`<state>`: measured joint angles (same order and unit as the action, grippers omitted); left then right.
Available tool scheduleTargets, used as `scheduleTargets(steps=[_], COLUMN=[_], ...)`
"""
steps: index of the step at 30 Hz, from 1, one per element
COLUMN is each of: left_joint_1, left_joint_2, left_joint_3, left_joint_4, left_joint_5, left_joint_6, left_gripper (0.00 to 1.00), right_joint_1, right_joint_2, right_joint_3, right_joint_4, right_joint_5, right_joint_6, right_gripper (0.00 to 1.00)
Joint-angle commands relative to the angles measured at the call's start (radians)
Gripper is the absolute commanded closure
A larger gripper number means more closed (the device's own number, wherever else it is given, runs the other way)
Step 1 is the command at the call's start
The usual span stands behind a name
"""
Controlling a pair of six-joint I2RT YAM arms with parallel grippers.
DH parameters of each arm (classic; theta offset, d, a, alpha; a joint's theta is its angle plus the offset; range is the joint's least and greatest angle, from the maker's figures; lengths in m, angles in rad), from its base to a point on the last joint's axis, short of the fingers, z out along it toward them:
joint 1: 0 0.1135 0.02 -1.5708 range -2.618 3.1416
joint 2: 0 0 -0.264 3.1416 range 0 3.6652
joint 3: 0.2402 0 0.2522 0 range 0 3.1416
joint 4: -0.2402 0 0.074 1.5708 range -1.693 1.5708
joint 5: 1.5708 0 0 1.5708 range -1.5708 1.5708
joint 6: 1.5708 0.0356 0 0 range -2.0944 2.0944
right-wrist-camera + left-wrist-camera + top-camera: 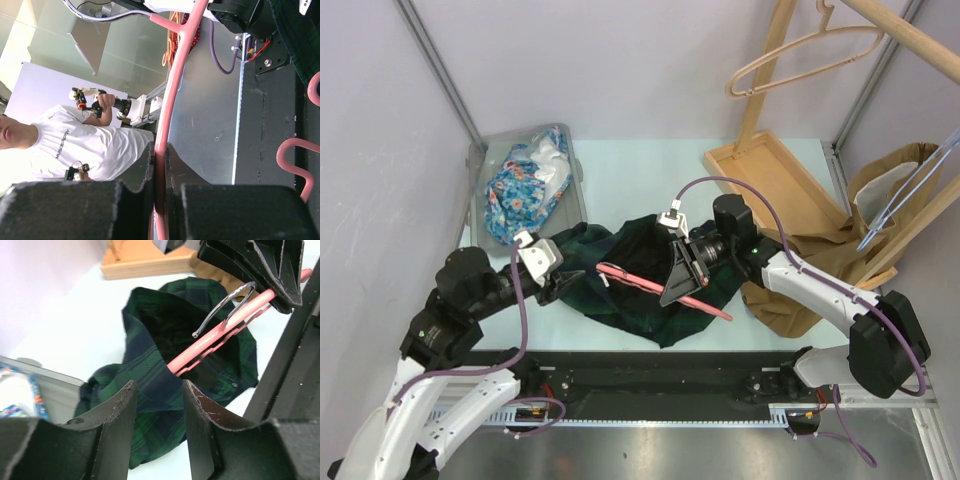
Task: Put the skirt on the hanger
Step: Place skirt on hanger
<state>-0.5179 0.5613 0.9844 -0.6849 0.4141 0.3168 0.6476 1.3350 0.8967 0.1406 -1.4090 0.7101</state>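
Right gripper (pixel 160 155) is clamped on the pink hanger (pixel 630 277) lying across the skirt (pixel 620 305), while the left gripper (pixel 159 387) has its fingers apart at the skirt's 9 o'clock edge.

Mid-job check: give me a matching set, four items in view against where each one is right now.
Items:
1. skirt
2. pink hanger
3. floral cloth
4. brown bag

Places:
A. in the grey bin, far left
B. clamped in the right gripper, jaws closed on it
C. heaped in the centre
D. crumpled at the right side

Pairs: 1-C, 2-B, 3-A, 4-D
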Motion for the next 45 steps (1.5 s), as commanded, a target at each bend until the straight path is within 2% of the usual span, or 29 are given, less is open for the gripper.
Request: scheduleTargets(steps=[1,9,13,17,27,32,45], left_joint_1=[-0.02,-0.076,-0.077,-0.08,-0.08,-0.08,-0.082], left_joint_2=[0.026,0.068,0.086,0.098,0.095,0.074,0.084], left_joint_3=[0.028,0.004,-0.018,-0.021,0.051,0.088,0.048], left_joint_4=[-0.071,-0.107,-0.1,-0.088,-0.126,-0.188,-0.082], left_joint_5=[-0.052,-0.022,0.031,0.026,-0.029,-0.037,-0.026], left_joint_6=[0.051,0.071,0.076,0.076,0.071,0.062,0.081], left_gripper=[0.54,0.53,0.46,0.43,0.34,0.33,0.32], right_joint_1=[0.004,0.003,0.007,0.015,0.021,0.009,0.046], right_joint_2=[-0.028,-0.063,-0.082,-0.097,-0.1,-0.089,-0.097], right_joint_3=[0.024,0.024,0.024,0.024,0.022,0.024,0.022], right_joint_4=[0.125,0.117,0.152,0.175,0.013,-0.001,0.047], right_joint_5=[-0.067,-0.093,-0.099,-0.105,-0.097,-0.091,-0.1], right_joint_6=[0.006,0.028,0.071,0.107,-0.012,-0.037,0.016], right_gripper=[1.0,1.0,1.0,1.0,1.0,1.0,1.0])
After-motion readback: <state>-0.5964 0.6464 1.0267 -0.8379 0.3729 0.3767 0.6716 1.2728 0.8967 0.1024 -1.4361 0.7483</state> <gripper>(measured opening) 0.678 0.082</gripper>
